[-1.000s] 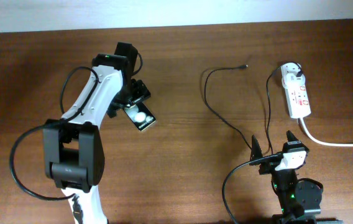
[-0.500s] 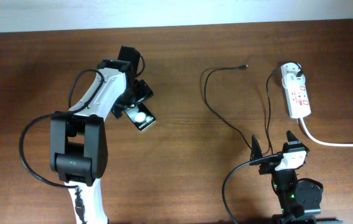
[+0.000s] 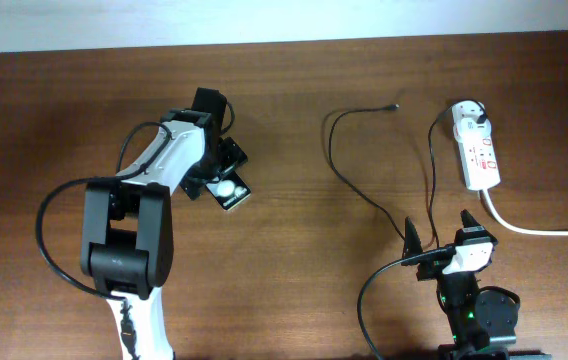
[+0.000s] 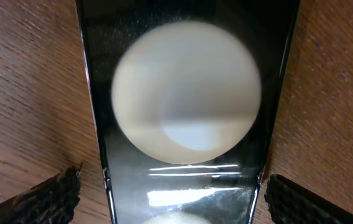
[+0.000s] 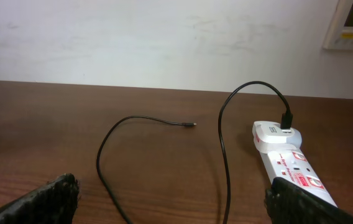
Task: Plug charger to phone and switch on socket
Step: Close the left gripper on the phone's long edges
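Phone (image 3: 228, 189) sits directly under the left tool (image 3: 214, 170), flat on the bench (image 3: 294, 290). And here's the change: over the last second the left arm has folded in and settled its wrist low over the slab, while the phone itself hasn't budged. From the wrist, glossy black fills the frame, with a round white spot (image 4: 186, 93) dead ahead. Both fingers (image 4: 43, 199) are spread wide, one off each long edge, with bare wood between pad and phone. So it's released, nothing gripped yet. My read: it's lining up to pinch the phone across its width, the first step toward meeting the plug.

Right tool (image 3: 440, 231) is parked as before, also spread and empty. Ahead of it and a touch left, the charger (image 3: 336, 165) leaves its plug tip (image 3: 394, 106) lying free. The adapter (image 3: 469, 113) is seated in the far end of the socket (image 3: 482, 160), ahead and to its right.

Room to move? Open wood all round the phone and between the two tools. The cable loops just in front of the right tool look like the snag risk. The thick white cord (image 3: 539, 229) trails away to its right.
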Tool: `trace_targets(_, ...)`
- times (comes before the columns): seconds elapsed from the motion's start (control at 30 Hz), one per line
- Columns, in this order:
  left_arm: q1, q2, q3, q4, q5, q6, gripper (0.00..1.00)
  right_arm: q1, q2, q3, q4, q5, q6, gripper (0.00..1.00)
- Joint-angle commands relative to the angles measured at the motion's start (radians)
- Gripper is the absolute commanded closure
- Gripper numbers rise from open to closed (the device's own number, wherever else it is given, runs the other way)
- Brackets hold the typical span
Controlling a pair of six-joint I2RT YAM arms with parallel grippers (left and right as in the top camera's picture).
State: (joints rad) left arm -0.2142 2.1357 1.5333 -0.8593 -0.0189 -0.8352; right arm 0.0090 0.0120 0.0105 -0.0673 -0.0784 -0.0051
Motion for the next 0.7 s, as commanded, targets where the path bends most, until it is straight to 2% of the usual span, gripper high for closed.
trace_targets(0.0, -0.001, 0.019, -0.014, 0.014, -0.003, -0.013, 0.01, -0.005, -0.006, -0.005, -0.005, 0.005, -0.006, 0.01)
trace_targets(0.4, -0.002, 0.105, -0.014, -0.005, -0.008, -0.001, 0.01, -0.005, -0.006, -0.005, -0.005, 0.005, -0.006, 0.01)
trace_targets(0.57, -0.002, 0.161, -0.014, -0.021, -0.008, -0.001, 0.05, -0.005, -0.006, -0.005, -0.005, 0.005, -0.006, 0.01)
trace_targets(0.67, -0.002, 0.161, -0.014, -0.026, -0.006, -0.001, 0.16, -0.005, -0.006, -0.005, -0.005, 0.005, -0.006, 0.01)
